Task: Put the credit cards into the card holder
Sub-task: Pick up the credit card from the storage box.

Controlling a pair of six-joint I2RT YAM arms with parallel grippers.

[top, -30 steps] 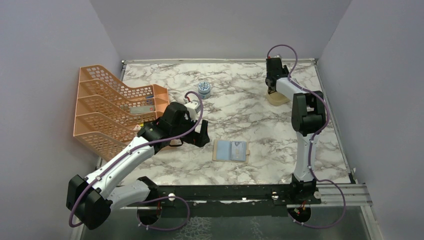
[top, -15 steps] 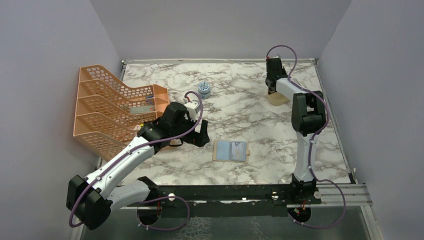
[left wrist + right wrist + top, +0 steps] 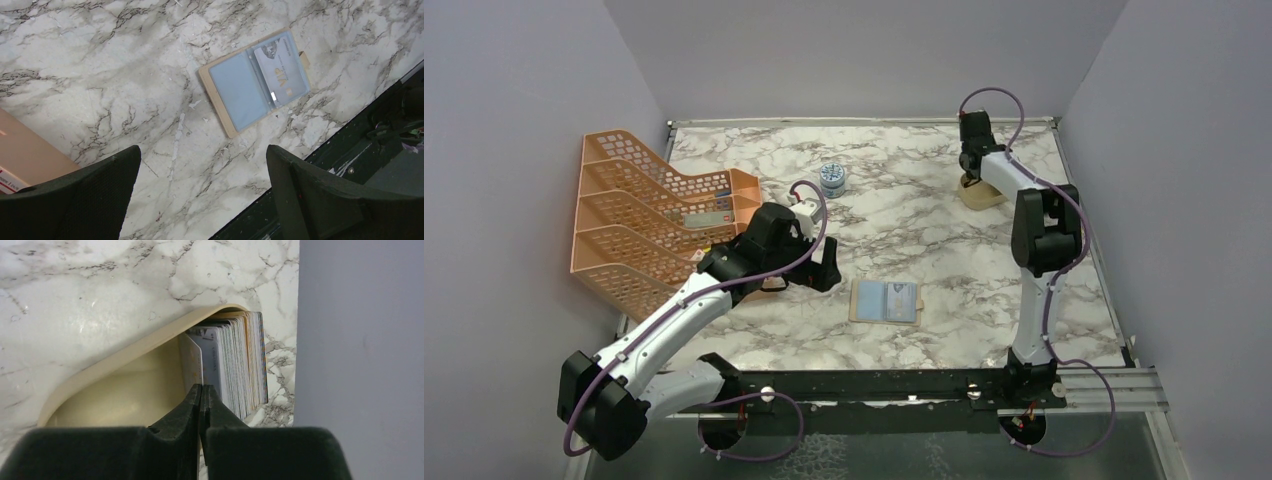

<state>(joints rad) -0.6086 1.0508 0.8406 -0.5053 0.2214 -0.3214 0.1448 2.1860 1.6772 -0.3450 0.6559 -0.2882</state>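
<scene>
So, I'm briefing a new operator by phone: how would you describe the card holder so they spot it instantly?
On the marble table, look near the front edge, about mid-width. The card holder lies open and flat there. It has a tan border, pale blue pockets and one card tucked in, unlike the beige dish at the far right.

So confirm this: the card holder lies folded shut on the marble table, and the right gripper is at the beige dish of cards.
Wrong on one point. The card holder lies spread open on the marble table, not folded shut; the left wrist view shows its pale blue pockets, one holding a VIP card. The right gripper is at the beige dish of cards.
</scene>
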